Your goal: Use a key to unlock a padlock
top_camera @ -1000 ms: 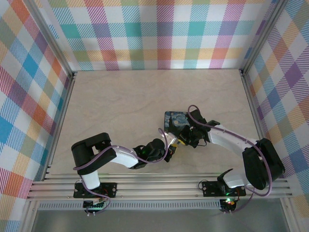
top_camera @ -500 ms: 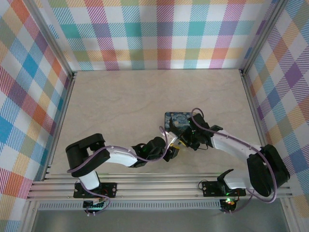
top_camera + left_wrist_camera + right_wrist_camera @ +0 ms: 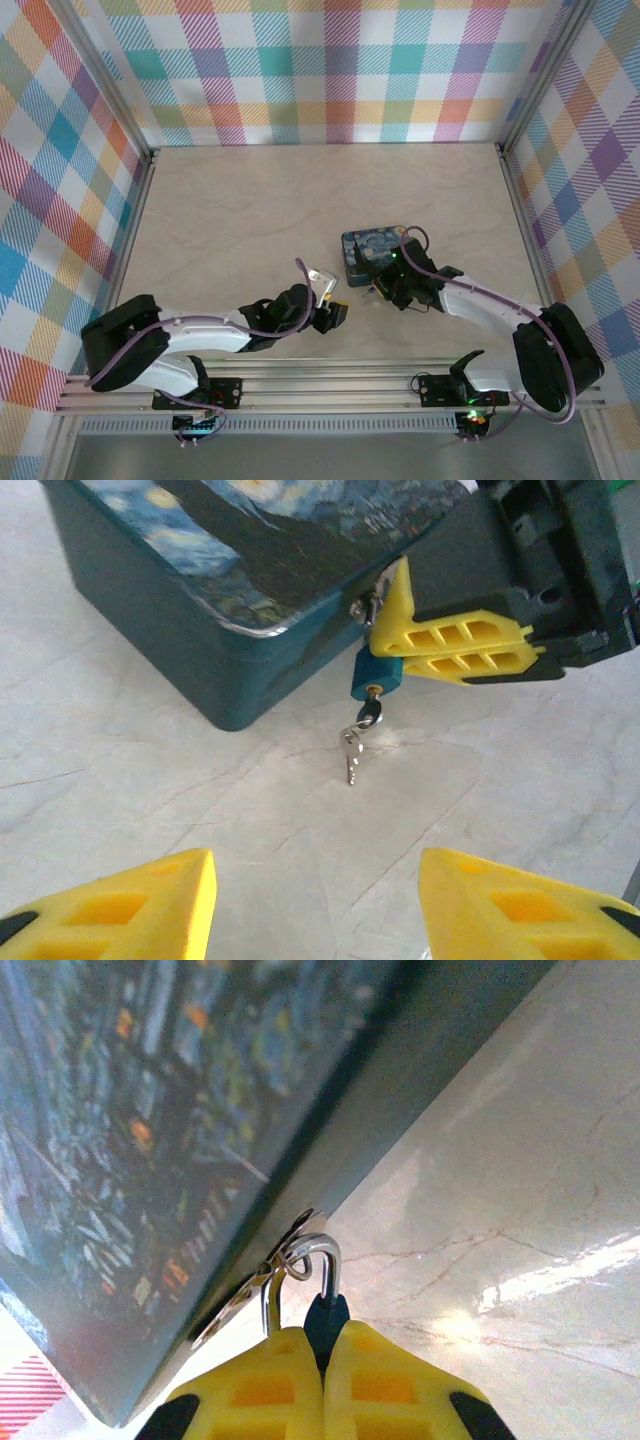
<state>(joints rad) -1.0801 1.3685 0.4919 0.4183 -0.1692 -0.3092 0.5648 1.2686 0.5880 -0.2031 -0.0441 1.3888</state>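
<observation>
Left wrist view had my left gripper (image 3: 315,885) spread and empty, facing the dark-blue swirl-painted rectangular tin (image 3: 180,600). At its edge hung the tiny light-blue padlock (image 3: 376,670), small silver key (image 3: 368,714) seemingly seated. My right gripper (image 3: 405,652) pinched the lock steady, I judged, for turning.

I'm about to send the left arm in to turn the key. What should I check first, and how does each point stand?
1. Right tool clamped on padlock: ok.
2. Key seated in padlock's brassy end: ok.
3. Left tool open: ok.
4. Left tool at the key: not ok, apart from it.
5. Shackle released: cannot tell; it passes through the tin's loop.
6. Tin flat on table: ok.
</observation>
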